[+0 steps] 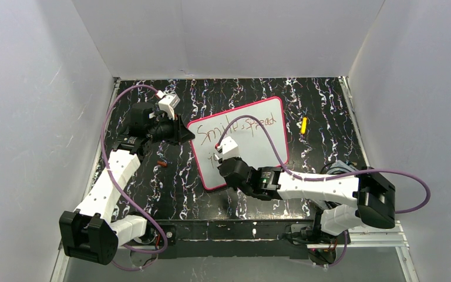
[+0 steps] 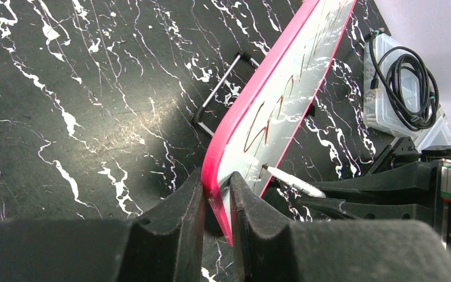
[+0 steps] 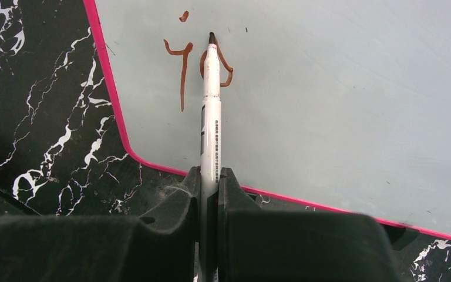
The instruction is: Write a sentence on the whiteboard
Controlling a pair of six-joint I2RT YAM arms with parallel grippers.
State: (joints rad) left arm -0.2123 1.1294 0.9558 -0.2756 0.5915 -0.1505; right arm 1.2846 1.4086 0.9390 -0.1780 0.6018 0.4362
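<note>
The whiteboard (image 1: 258,144) lies on the black marbled table, pink-framed and tilted. My left gripper (image 1: 189,136) is shut on its left edge; the left wrist view shows its fingers (image 2: 216,179) pinching the pink frame of the whiteboard (image 2: 282,100). My right gripper (image 1: 228,166) is shut on a white marker pen (image 3: 210,117), gripping its barrel (image 3: 210,175). The pen's tip touches the whiteboard (image 3: 329,106) on a half-drawn "o" beside a "j" (image 3: 183,70). The sentence (image 1: 214,134) reads "Smile, spread" on the top line, in red-brown. The pen (image 2: 293,181) also shows in the left wrist view.
A small yellow object (image 1: 304,124) lies right of the board, and a small red-brown cap (image 1: 162,163) lies left of it. A clear box with a coiled black cable (image 2: 396,88) stands at the table's right side. White walls enclose the table. A black clip foot (image 2: 217,91) props the board.
</note>
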